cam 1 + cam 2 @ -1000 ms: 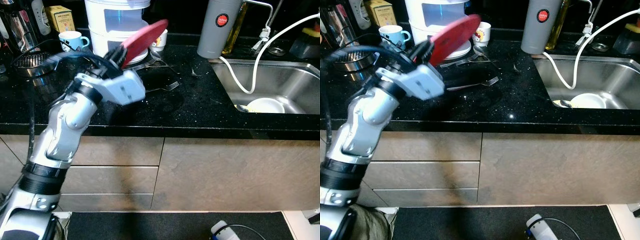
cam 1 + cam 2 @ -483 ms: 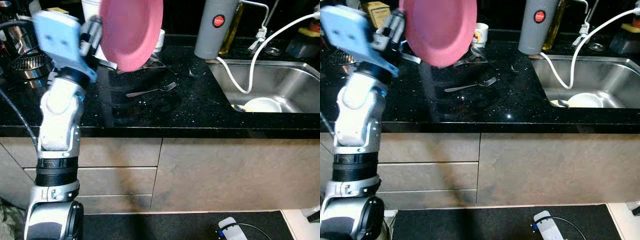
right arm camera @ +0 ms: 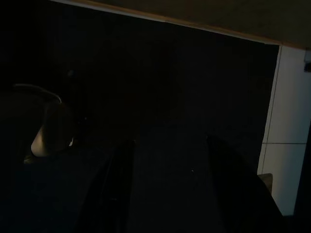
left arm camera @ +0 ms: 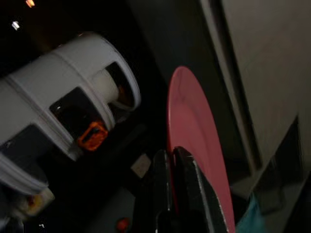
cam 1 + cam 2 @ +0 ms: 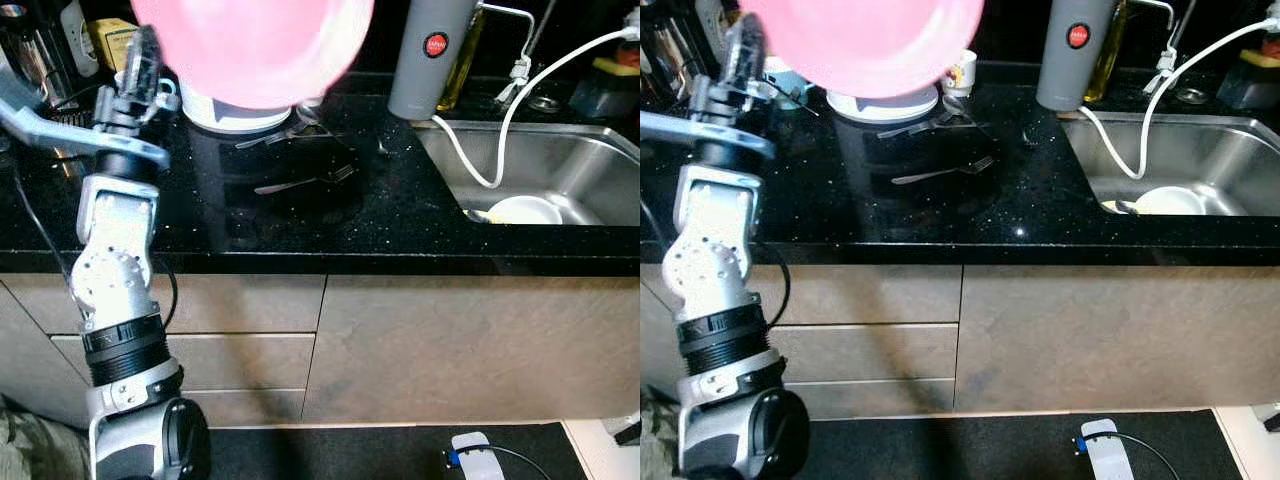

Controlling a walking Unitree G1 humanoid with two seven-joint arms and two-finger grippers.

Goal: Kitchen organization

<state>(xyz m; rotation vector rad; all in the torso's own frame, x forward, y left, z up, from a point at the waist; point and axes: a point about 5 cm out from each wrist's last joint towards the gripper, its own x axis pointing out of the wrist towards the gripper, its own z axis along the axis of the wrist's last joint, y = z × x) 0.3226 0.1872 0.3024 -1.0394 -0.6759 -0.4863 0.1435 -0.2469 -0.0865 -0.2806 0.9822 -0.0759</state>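
Note:
A pink plate hangs high over the black counter, close to my head camera and blurred. My left gripper is shut on its rim, with the plate seen edge-on between the two black fingers. The left arm rises straight up from the floor at the left. A fork lies on the counter under the plate, with more cutlery behind it. My right gripper hangs in the dark over a black floor mat, its fingers apart and holding nothing.
A white appliance stands at the counter's back, with a grey cylinder to its right. The steel sink on the right holds a white bowl; a white hose drops into it. Drawers are below.
The left arm has swung up and to the left, lifting the pink plate a little higher and turning it broadside towards the camera.

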